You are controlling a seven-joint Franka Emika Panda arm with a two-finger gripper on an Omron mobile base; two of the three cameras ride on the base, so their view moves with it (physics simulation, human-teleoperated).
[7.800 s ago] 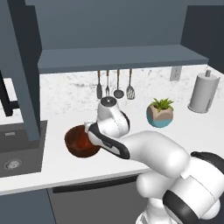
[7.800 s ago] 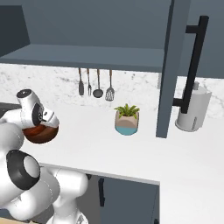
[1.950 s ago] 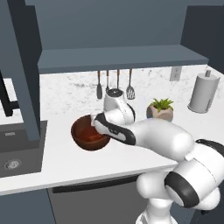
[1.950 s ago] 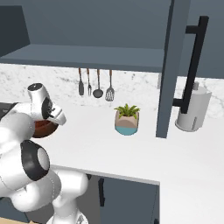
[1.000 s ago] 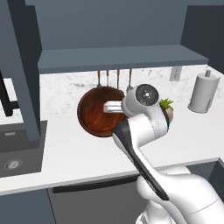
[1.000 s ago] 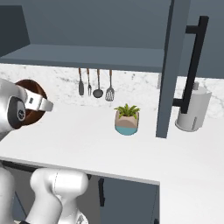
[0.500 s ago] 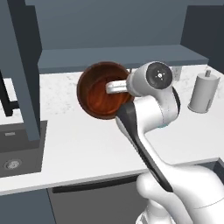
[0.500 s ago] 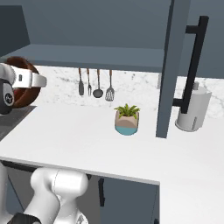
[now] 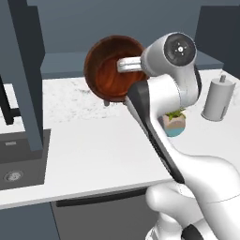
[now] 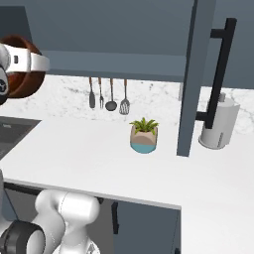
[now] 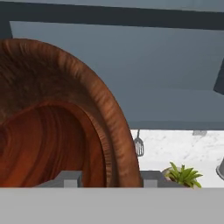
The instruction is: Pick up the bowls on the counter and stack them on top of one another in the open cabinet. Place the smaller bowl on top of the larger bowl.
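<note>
One bowl held aloft at shelf height, mouth tipped sideways.

Gripper [image 9: 123,65] is clamped over the rim of the larger bowl [image 9: 114,67], one finger inside, one outside. Bowl hangs well above the table [image 9: 103,145], just in front of the open cabinet [image 9: 70,63] shelf, which lies farther back; its mouth must be judged to need levelling before set-down.

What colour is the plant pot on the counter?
Tan on top, teal below: the plant pot shows best in the right base view.
</note>
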